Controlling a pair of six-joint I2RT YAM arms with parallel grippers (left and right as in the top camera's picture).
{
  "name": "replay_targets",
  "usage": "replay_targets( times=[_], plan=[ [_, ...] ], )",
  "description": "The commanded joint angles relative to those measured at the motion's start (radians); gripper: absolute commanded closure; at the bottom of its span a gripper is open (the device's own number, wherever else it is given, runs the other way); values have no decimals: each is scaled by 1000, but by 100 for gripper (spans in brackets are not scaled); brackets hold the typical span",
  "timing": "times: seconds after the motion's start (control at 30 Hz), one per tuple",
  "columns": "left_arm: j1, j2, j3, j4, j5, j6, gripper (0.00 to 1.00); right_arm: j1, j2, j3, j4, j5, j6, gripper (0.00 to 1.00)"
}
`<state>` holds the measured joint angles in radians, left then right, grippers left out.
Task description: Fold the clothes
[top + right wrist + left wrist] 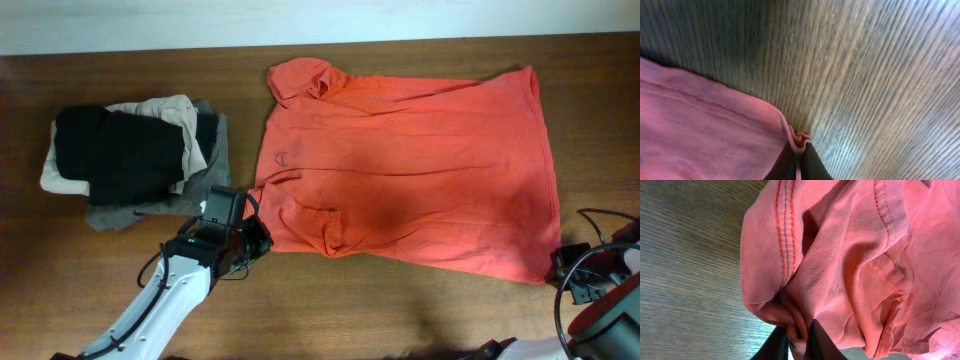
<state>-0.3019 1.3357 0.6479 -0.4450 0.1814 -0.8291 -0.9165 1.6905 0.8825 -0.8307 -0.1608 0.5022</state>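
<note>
The red-orange T-shirt (400,170) lies spread on the wooden table (100,60), just beside the folded pile (130,150) of garments. The left gripper (799,336), on the shirt's side nearest that pile, is partly open around bunched sleeve fabric. The right gripper (797,150) is pinched tight on the hem corner farthest from the pile.
</note>
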Motion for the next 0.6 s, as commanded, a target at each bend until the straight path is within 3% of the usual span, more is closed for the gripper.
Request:
replay_targets(
  times=[0.0, 0.13, 0.27, 0.57],
  plan=[
    [-3, -10, 16, 3, -14, 17, 85, 0, -37, -13, -26, -35, -9, 96],
    [-3, -13, 29, -10, 13, 77, 87, 0, -114, -13, -64, -104, -60, 96],
    [-3, -41, 66, -132, 39, 123, 89, 0, -244, -13, -129, -135, -87, 96],
    [-3, -229, 74, -190, -95, 150, 90, 0, -515, 10, -238, -146, -86, 96]
  ],
)
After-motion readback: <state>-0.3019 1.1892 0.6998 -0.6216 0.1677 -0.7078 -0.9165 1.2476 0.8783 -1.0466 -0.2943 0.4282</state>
